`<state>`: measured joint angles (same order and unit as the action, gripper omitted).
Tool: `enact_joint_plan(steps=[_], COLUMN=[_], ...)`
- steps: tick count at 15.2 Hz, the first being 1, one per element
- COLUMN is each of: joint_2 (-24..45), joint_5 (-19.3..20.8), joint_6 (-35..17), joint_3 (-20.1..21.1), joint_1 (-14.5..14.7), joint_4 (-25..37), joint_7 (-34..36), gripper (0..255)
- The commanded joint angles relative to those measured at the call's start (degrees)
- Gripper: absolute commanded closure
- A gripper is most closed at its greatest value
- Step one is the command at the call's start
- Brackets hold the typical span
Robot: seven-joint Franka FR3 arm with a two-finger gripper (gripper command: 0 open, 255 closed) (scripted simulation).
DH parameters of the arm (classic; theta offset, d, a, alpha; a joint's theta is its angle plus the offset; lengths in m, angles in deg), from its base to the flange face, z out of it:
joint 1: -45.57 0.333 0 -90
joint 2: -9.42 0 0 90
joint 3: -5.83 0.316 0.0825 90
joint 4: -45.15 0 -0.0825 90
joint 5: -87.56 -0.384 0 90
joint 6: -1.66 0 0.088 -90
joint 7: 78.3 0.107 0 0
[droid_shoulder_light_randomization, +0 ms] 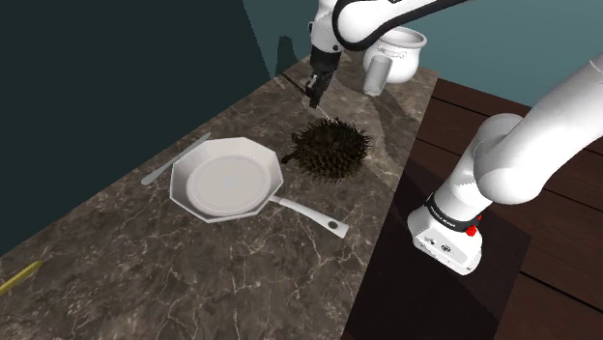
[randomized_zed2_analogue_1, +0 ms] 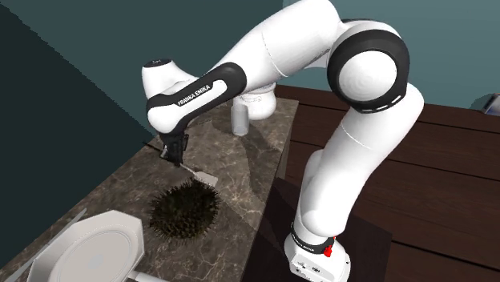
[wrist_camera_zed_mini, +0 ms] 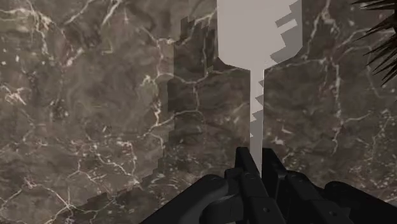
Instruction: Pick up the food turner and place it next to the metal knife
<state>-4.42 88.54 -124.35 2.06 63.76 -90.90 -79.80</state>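
The food turner point(wrist_camera_zed_mini: 251, 32) is a flat grey blade on a thin shaft, and that shaft runs down between my fingers point(wrist_camera_zed_mini: 244, 167). My gripper point(wrist_camera_zed_mini: 256, 158) is shut on the shaft. In the shoulder view the gripper point(droid_shoulder_light_randomization: 316, 95) hangs over the far part of the marble counter, with the turner point(droid_shoulder_light_randomization: 326, 114) slanting down toward a dark spiky ball point(droid_shoulder_light_randomization: 330, 150). In the second exterior view the gripper point(randomized_zed2_analogue_1: 171, 155) holds the turner by its shaft, the blade point(randomized_zed2_analogue_1: 203, 175) just above the counter. The metal knife point(droid_shoulder_light_randomization: 175, 160) lies on the counter at the far side of a white pan.
A white octagonal pan point(droid_shoulder_light_randomization: 273, 176) with a long handle sits between the knife and the spiky ball point(randomized_zed2_analogue_1: 183, 210). A white jug point(droid_shoulder_light_randomization: 396, 56) stands at the counter's far end. A yellow stick point(droid_shoulder_light_randomization: 17, 278) lies at the shoulder view's lower left. Dark wood floor borders the counter.
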Motion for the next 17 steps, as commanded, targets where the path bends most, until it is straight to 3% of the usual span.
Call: enact_joint_plan(steps=[1,13,17], joint_2=[3.37,25.11,26.78], joint_5=[-0.43,0.26,0.40], joint_6=[0.09,5.16,3.41], joint_3=[1.20,6.06,6.14], joint_1=[0.93,5.79,6.02], joint_4=[3.48,30.23,30.14], joint_7=[1.84,11.77,12.16], gripper=[255,255,255])
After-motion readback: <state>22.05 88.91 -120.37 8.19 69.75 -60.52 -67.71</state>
